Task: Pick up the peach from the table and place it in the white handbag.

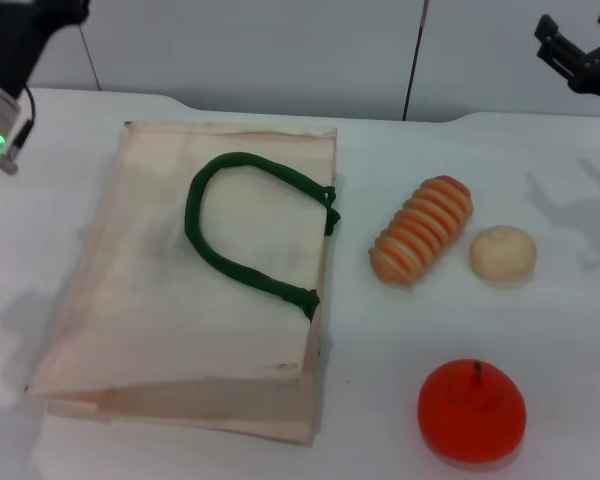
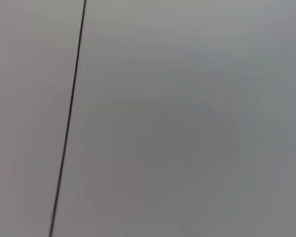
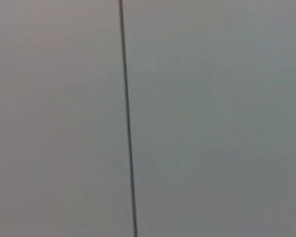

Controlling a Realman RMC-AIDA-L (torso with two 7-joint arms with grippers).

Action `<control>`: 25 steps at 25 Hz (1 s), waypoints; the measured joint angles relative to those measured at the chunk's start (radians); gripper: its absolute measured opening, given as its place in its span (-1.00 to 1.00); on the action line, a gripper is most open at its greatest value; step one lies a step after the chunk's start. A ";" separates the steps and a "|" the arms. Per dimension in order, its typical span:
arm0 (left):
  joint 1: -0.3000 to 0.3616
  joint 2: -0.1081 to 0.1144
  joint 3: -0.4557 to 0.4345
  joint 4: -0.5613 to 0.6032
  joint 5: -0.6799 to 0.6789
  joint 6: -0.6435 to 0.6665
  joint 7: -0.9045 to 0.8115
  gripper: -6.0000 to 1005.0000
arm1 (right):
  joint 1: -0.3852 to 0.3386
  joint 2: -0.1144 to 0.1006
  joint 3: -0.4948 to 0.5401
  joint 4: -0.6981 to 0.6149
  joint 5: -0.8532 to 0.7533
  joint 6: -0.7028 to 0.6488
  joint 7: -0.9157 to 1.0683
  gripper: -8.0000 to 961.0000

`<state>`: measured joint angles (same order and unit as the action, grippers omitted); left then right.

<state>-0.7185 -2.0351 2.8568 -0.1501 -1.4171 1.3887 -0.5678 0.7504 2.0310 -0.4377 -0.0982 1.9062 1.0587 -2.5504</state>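
The white handbag lies flat on the table on the left in the head view, with its dark green loop handle on top. The peach does not show in any view. My left gripper is raised at the far left corner, away from the bag. My right gripper is raised at the far right corner, open and empty, well above the table. Both wrist views show only a plain grey wall with a thin dark seam.
To the right of the bag lie an orange-and-cream ribbed piece, a beige round lump and a larger red-orange fruit with a stem. The white table runs back to a grey wall.
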 joint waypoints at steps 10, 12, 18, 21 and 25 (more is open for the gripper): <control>0.045 0.000 0.000 0.168 0.016 0.062 0.067 0.42 | -0.007 0.004 0.001 0.096 0.235 0.014 -0.145 0.86; 0.045 -0.001 -0.002 0.171 0.016 0.064 0.082 0.42 | -0.005 0.005 0.001 0.108 0.252 0.023 -0.158 0.86; 0.052 -0.001 -0.005 0.175 0.009 0.061 0.057 0.43 | -0.010 0.005 0.001 0.116 0.256 0.046 -0.160 0.86; 0.058 0.001 -0.005 0.175 0.009 0.061 0.009 0.43 | -0.010 0.005 0.001 0.116 0.254 0.046 -0.160 0.86; 0.059 0.003 -0.004 0.171 0.012 0.062 0.001 0.43 | -0.010 0.005 -0.001 0.117 0.253 0.043 -0.159 0.86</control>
